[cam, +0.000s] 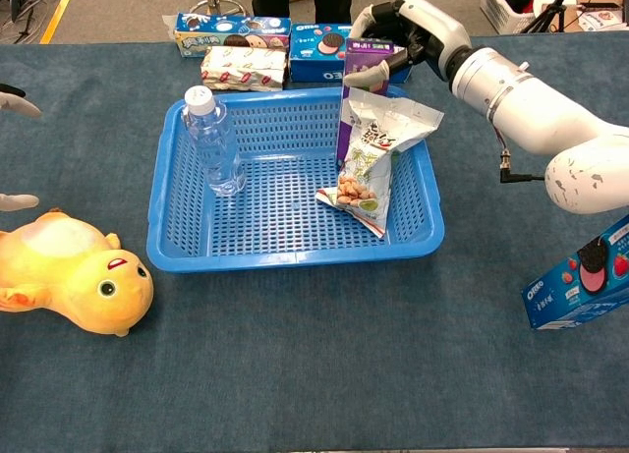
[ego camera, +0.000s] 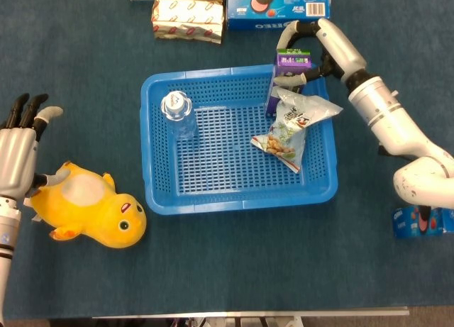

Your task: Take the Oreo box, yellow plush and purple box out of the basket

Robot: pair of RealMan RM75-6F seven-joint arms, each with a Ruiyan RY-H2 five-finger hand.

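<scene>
Right robot hand (ego camera: 312,47) grips the purple box (ego camera: 289,75) at its top, box tilted in the blue basket (ego camera: 159,192) at its 1 o'clock corner behind the snack bag (ego camera: 292,125); left robot hand (ego camera: 18,153) holds nothing, fingers extended, at 10 o'clock of the yellow plush (ego camera: 89,213) on the desk (ego camera: 227,263).

Your basket (ego camera: 152,192) sits mid-table. In it, the bottle (ego camera: 177,113) stands at the left, the snack bag (ego camera: 292,128) lies at the right, and the purple box (ego camera: 289,75) stands behind the bag. The plush (ego camera: 89,210) lies left of the basket, an Oreo box (cam: 578,276) well to its right.
</scene>
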